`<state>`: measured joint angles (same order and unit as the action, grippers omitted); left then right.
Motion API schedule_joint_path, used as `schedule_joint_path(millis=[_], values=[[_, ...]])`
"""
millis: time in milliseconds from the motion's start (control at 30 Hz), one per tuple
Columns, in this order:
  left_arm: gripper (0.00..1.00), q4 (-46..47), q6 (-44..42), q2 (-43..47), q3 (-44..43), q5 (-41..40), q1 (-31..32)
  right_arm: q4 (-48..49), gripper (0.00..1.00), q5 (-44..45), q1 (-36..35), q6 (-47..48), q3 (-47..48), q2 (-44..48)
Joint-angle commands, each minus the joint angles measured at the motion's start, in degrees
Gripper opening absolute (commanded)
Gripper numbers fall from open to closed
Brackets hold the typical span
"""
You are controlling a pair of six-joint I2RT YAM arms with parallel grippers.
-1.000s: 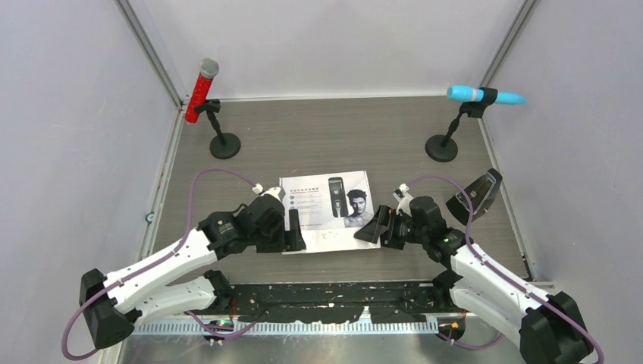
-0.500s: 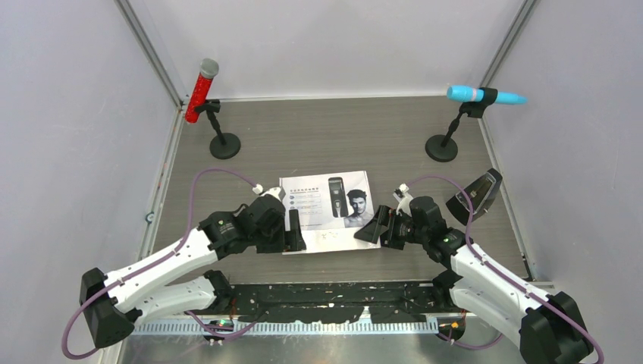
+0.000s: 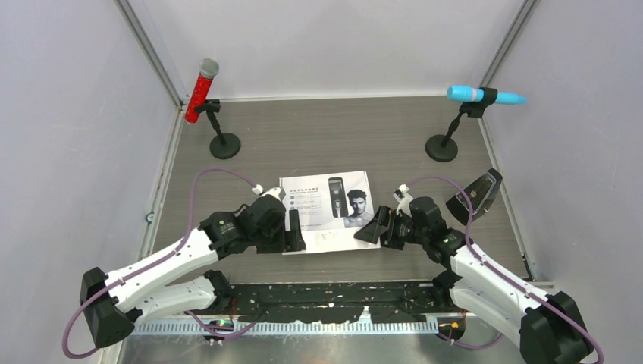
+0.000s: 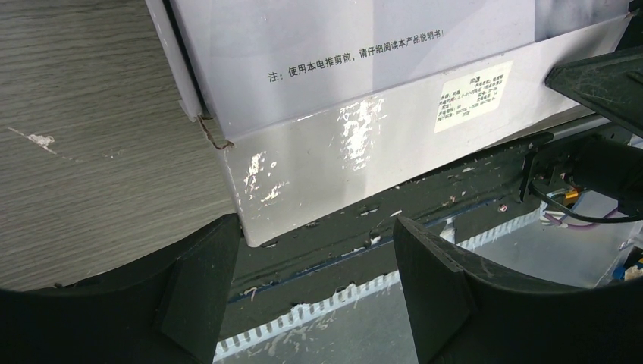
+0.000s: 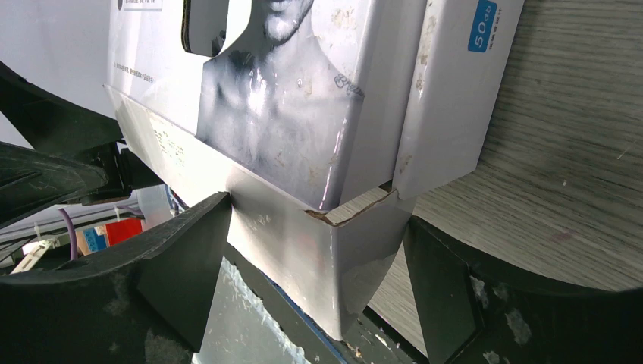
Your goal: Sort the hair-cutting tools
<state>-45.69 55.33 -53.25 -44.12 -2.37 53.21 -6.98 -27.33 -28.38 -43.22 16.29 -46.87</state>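
Note:
The hair-cutting tools are out of view; only a printed picture of a clipper shows on the lid of the closed white box at mid-table. My left gripper is at the box's near left corner. In the left wrist view its wide-apart jaws sit just below that corner of the box, with nothing between the fingertips. My right gripper straddles the near right corner. In the right wrist view that torn corner of the box lies between the open fingers, and a side flap hangs loose.
A red microphone stands on its stand at the back left and a blue one at the back right. A black wedge-shaped object with a pale label lies near the right edge. A black strip runs along the near edge.

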Motion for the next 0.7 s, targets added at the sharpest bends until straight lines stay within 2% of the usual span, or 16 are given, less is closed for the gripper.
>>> schedule_joint_path(millis=[0, 667], values=[[0.77, 3.2, 1.0, -0.2, 0.7, -0.4, 0.4, 3.5, 0.87, -0.9, -0.2, 0.4, 0.0, 0.2], [0.78, 5.2, 2.1, 1.5, 5.9, -3.9, 0.2, 1.0, 0.87, 1.9, -0.2, 2.6, 0.0, 0.0]])
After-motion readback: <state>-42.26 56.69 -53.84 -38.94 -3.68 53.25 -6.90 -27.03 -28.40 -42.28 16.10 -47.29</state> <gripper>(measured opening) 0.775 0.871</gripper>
